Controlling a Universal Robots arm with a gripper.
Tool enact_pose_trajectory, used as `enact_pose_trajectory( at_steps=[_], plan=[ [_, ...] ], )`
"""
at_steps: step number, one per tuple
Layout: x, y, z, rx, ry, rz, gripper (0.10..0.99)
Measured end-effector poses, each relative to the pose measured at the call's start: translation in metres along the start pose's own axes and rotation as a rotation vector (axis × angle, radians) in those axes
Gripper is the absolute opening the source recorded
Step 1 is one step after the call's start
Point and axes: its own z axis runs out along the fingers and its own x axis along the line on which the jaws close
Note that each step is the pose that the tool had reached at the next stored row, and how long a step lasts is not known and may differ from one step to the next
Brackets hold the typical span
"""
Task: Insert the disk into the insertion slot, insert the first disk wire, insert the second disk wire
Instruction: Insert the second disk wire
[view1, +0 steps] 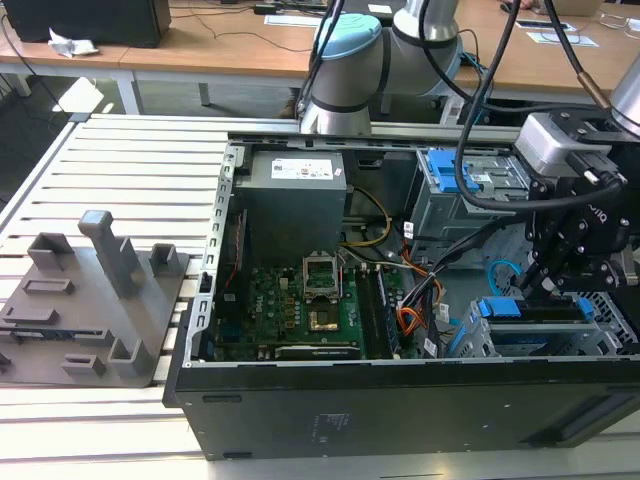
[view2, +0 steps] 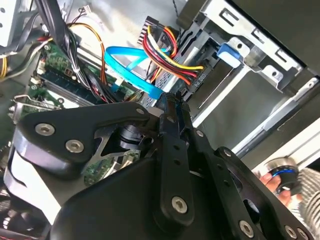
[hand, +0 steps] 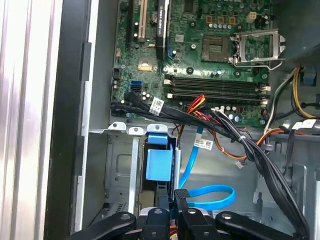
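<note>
Pinching a blue wire connector (hand: 181, 193), fingers closed: black gripper (hand: 176, 212) over the case's front corner. Silver disk in blue carrier (view1: 500, 309) already sits in the grey perforated insertion slot (view1: 610, 318), leaving its wire port reachable.

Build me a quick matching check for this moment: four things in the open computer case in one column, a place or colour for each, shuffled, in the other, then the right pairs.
Things:
1. gripper
2. disk
3. power supply
4. flat data cable

Places or colours:
A. grey box at the case's far wall, behind the motherboard
B. light blue, looped on the case floor
C. black, above the drive cage at the exterior view's right
D. blue-framed, sitting in the perforated drive cage

Pairs: 1-C, 2-D, 3-A, 4-B
</note>
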Motion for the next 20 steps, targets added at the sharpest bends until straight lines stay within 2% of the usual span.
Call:
enact_pose_trajectory(
  at_steps=[3,8,13,15,20],
  plan=[
    [0.0001,-0.0017,0.0006,-0.001,0.0018,0.021,0.165],
    [0.0006,-0.0116,0.0013,-0.002,0.0010,0.040,0.165],
    [0.0020,-0.0094,0.0016,-0.002,0.0003,0.041,0.165],
    [0.0020,-0.0057,0.0012,-0.001,-0.0018,0.041,0.165],
    [0.0021,-0.0058,0.0006,-0.001,-0.0082,0.040,0.165]
  ],
)
